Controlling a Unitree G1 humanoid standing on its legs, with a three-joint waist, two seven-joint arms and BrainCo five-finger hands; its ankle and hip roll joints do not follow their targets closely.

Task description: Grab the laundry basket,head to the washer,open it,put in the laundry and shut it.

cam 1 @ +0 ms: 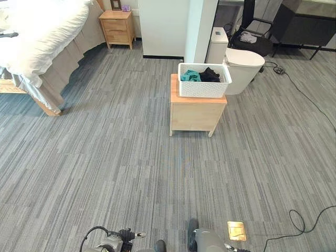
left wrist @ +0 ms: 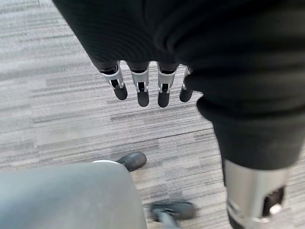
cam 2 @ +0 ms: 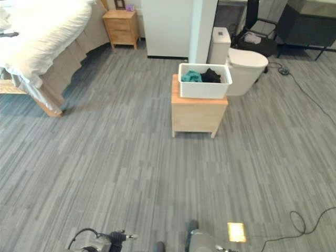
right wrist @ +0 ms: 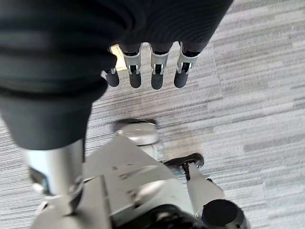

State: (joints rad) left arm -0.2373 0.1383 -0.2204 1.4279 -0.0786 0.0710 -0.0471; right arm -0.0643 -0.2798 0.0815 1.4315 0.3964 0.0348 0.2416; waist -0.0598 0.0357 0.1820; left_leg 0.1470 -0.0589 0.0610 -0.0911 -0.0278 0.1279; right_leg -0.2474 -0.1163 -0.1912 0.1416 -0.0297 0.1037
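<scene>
From the head views, the white perforated plastic laundry basket sits on top of a small light-wood cabinet worktop, well ahead across the grey striped carpet floor. The basket's long axis runs side to side, its open top up, and it covers most of the worktop's top with its front wall close to the front edge. Inside lie a teal cloth at the left and a black cloth at the right. Just behind stands a white rounded appliance; a bed with white bedding lies far left, and the floor between is open. In the left wrist view, the left hand hangs over the carpet, fingers straight and holding nothing. In the right wrist view, the right hand does likewise, fingers relaxed and apart from everything.
</scene>
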